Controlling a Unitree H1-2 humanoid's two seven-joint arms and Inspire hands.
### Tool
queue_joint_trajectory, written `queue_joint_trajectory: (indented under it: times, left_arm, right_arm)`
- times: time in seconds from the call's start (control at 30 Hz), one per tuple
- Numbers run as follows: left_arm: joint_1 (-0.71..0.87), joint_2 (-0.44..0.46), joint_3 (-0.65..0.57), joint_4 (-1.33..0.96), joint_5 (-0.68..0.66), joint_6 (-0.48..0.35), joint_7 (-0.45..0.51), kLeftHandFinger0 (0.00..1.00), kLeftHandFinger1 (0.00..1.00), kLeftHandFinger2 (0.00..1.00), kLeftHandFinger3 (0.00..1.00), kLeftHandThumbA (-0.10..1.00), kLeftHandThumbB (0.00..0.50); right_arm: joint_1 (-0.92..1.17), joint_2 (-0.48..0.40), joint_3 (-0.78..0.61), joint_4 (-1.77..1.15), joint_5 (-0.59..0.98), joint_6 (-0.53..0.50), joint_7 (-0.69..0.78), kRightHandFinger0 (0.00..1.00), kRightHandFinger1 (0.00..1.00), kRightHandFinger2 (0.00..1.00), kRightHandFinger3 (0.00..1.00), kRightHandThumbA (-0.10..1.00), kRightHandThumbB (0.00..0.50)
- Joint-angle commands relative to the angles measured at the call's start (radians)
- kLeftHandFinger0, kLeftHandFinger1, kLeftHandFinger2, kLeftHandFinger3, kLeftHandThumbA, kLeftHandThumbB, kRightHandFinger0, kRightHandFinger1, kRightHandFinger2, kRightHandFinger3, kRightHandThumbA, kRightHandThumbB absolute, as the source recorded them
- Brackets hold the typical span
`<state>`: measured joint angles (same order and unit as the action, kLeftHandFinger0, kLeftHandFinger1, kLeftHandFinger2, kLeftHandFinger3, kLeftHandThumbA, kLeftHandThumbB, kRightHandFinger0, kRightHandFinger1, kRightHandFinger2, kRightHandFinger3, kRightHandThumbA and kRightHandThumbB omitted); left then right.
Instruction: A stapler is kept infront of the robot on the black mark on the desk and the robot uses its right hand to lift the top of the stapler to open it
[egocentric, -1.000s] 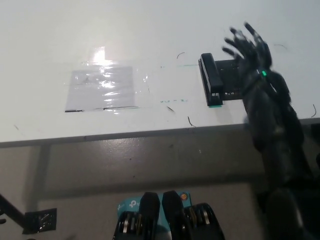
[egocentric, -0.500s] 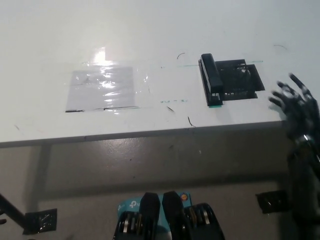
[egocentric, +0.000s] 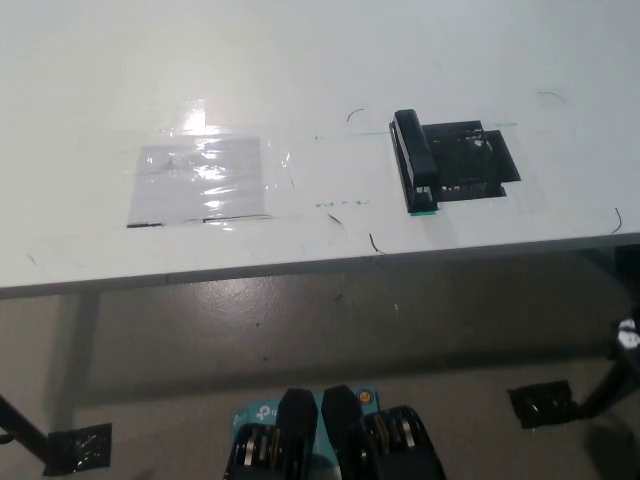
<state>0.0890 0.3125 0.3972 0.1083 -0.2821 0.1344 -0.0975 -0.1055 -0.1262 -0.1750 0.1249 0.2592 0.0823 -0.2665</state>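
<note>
Currently showing, from steeply above, a white desk (egocentric: 90, 70) across the upper half of the frame, with grey floor below its front edge. Right of centre, a black stapler (egocentric: 414, 172) lying lengthwise, pointing away from the front edge, with a small green tip at its near end. Appears closed and flat, though too small and dark to be certain. Touching its right side, the black mark (egocentric: 475, 165), a dark square patch; stapler sits along the mark's left border rather than squarely on it. Well apart, toward the left of the frame, a glossy rectangle of clear film (egocentric: 198, 182) taped to the desk and catching glare.

No hand over the desk. Neither the white left hand nor the black right hand visible, so cannot tell whether fingers are spread or closed. Only a blurred dark shape with a pale spot at the lower right edge, possibly part of the right arm.

Judged as the withdrawal step, with the lift not yet done. To do the lift well: bring the right hand in from the lower right, above the mark. Spread the fingers before arriving. Hook fingertips under the top arm at one end and keep clear of the base. Lift gently upward, not sideways, since a light stapler would likely slide on the smooth desk.
</note>
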Motion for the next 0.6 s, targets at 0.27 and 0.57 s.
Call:
queue_joint_trajectory:
  times: [0.27, 0.57]
  left_arm:
    - [-0.02, 0.033, 0.02, -0.011, 0.003, -0.016, 0.015, 0.58, 0.6, 0.73, 0.89, 0.34, 0.125]
    - [-0.022, 0.036, 0.019, -0.011, 0.001, -0.018, 0.008, 0.59, 0.61, 0.75, 0.9, 0.34, 0.108]
  right_arm:
    - [-0.071, 0.0, -0.025, 0.091, -0.1, -0.108, 0.001, 0.16, 0.19, 0.28, 0.56, 0.48, 0.006]
    - [-0.073, 0.004, -0.038, 0.089, -0.083, -0.097, 0.014, 0.13, 0.19, 0.31, 0.57, 0.4, 0.009]
